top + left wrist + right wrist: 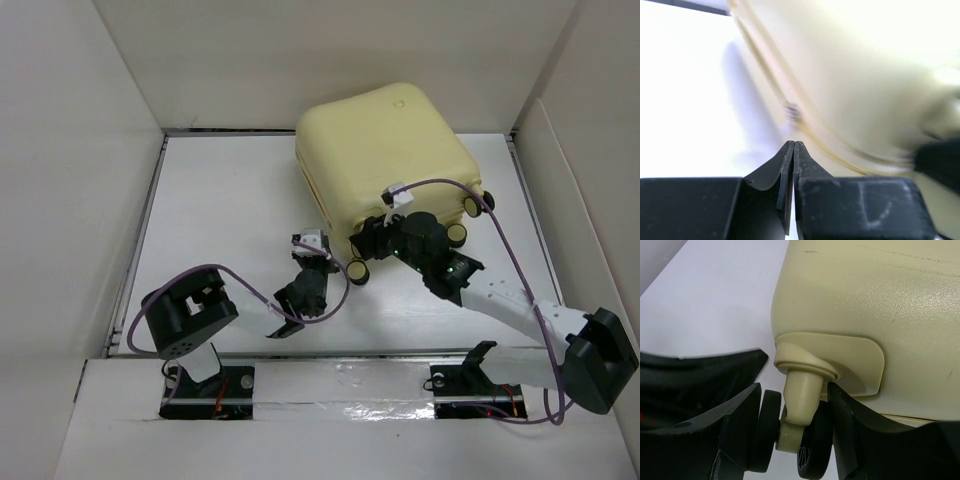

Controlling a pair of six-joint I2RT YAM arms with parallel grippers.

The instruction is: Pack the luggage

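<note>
A pale-yellow hard-shell suitcase [385, 150] lies closed at 1 o'clock on the white table [220, 200]. The right gripper [382, 238] meets its 6 o'clock edge. The left gripper [318, 248] sits near its 7 o'clock corner.

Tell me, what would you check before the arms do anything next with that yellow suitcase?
1. Suitcase lid down: ok.
2. Left gripper empty: ok, shut on nothing.
3. Right gripper placed at a wheel: ok, jaws on either side of it.
4. Wheel actually pinched: ok.
5. Seam fully closed: cannot tell, the left wrist view is blurred.
</note>
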